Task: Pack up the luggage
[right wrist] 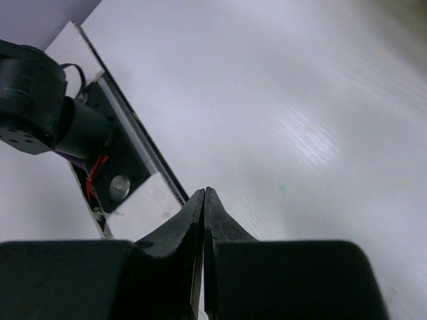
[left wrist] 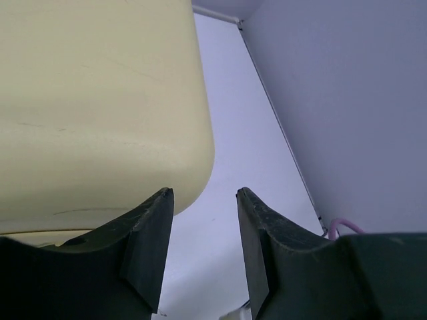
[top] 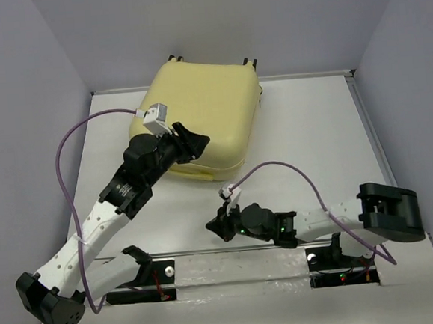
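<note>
The luggage (top: pixel 201 114) is a large pale yellow hard-shell suitcase lying closed and flat at the back middle of the table, its wheels at the far edge. My left gripper (top: pixel 192 143) is open, over the suitcase's near left part. In the left wrist view the yellow shell (left wrist: pixel 100 107) fills the left side, and my left gripper (left wrist: pixel 204 197) holds nothing. My right gripper (top: pixel 215 226) is shut and empty, low over the table in front of the suitcase. In the right wrist view my right gripper (right wrist: pixel 204 193) has its fingers pressed together.
The white table (top: pixel 313 147) is boxed in by grey walls on the left, back and right. The arm mounts (top: pixel 240 273) sit along the near edge. Purple cables (top: pixel 72 143) loop off both arms.
</note>
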Motion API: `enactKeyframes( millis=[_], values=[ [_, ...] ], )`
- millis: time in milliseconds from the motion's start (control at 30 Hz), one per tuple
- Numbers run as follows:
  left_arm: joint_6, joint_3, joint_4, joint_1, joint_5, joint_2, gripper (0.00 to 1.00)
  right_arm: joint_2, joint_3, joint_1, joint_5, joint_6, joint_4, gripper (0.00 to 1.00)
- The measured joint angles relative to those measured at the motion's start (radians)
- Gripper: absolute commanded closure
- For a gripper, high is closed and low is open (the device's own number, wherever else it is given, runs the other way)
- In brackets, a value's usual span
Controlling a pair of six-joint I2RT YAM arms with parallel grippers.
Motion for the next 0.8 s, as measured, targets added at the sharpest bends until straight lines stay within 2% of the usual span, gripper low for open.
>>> enactKeyframes(
  millis=[67,133,200,233,300,500,633,800],
  values=[
    [0.002,-0.024,0.000,0.013,-0.013,-0.045,0.46,-0.111,-0.089,-0.023,0.015,0.010,-0.032,0.93],
    [0.001,-0.074,0.011,0.024,-0.018,-0.081,0.45,-0.221,-0.159,-0.090,0.015,0.015,-0.074,0.84],
    [-0.006,-0.148,0.013,0.032,-0.023,-0.111,0.44,-0.304,-0.200,-0.187,0.013,0.017,-0.123,0.62],
    [-0.010,-0.185,0.008,0.034,-0.026,-0.122,0.40,-0.347,-0.217,-0.241,0.011,0.019,-0.144,0.50],
    [-0.021,-0.256,0.001,0.035,-0.030,-0.135,0.35,-0.404,-0.230,-0.367,-0.014,0.000,-0.201,0.38],
    [-0.069,-0.401,0.003,0.039,-0.051,-0.187,0.33,-0.333,-0.193,-0.578,-0.149,-0.112,-0.253,0.38],
    [-0.083,-0.417,0.058,0.041,-0.042,-0.167,0.33,-0.269,-0.157,-0.598,-0.240,-0.214,-0.253,0.37],
    [-0.093,-0.428,0.138,0.041,-0.002,-0.112,0.34,-0.256,-0.120,-0.632,-0.267,-0.299,-0.239,0.37]
  ],
)
